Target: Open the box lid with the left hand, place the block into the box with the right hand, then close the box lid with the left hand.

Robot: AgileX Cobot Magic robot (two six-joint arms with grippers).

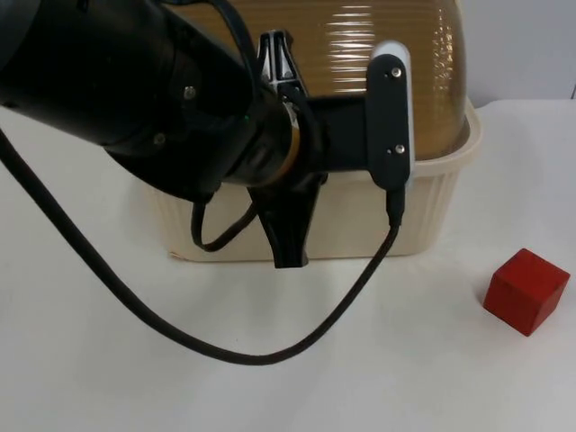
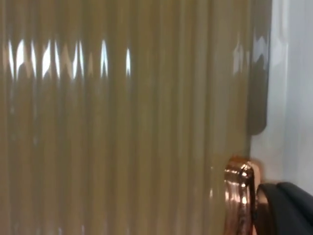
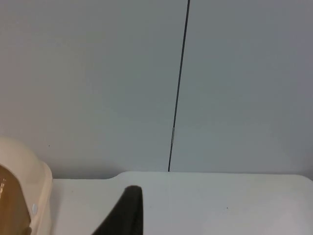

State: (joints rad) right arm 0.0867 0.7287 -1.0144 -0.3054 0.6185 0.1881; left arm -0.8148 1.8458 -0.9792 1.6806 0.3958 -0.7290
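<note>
Top view: The box [image 1: 432, 202] is a cream ribbed tub near the rear of the table [image 1: 108, 378], with a translucent amber domed lid [image 1: 360, 54] sitting down on its rim. The left arm reaches over the box from the left. The left gripper [image 1: 286, 236] hangs in front of the box's near wall, with its fingers up at the lid's handle. Whether the left claw is apart or together cannot be told, since the arm partly covers it. The block [image 1: 526, 291], a red cube, rests on the table to the right of the box and nearer the front, well apart from it and untouched.

Left wrist view: The ribbed amber lid [image 2: 122, 127] is very close to the camera, with bright highlights on its ridges. A shiny amber handle [image 2: 239, 191] projects from the lid, and a black fingertip [image 2: 286, 208] lies just beside it. Contact cannot be confirmed, nor whether the claw is apart or together.

Right wrist view: The right arm waits back from the work. The right gripper shows one black fingertip [image 3: 128, 210] above the white table [image 3: 220, 200], facing the grey wall [image 3: 98, 73]. The cream box corner [image 3: 36, 191] with a strip of amber lid [image 3: 12, 200] is seen at one side. The state of the right claw cannot be told.
</note>
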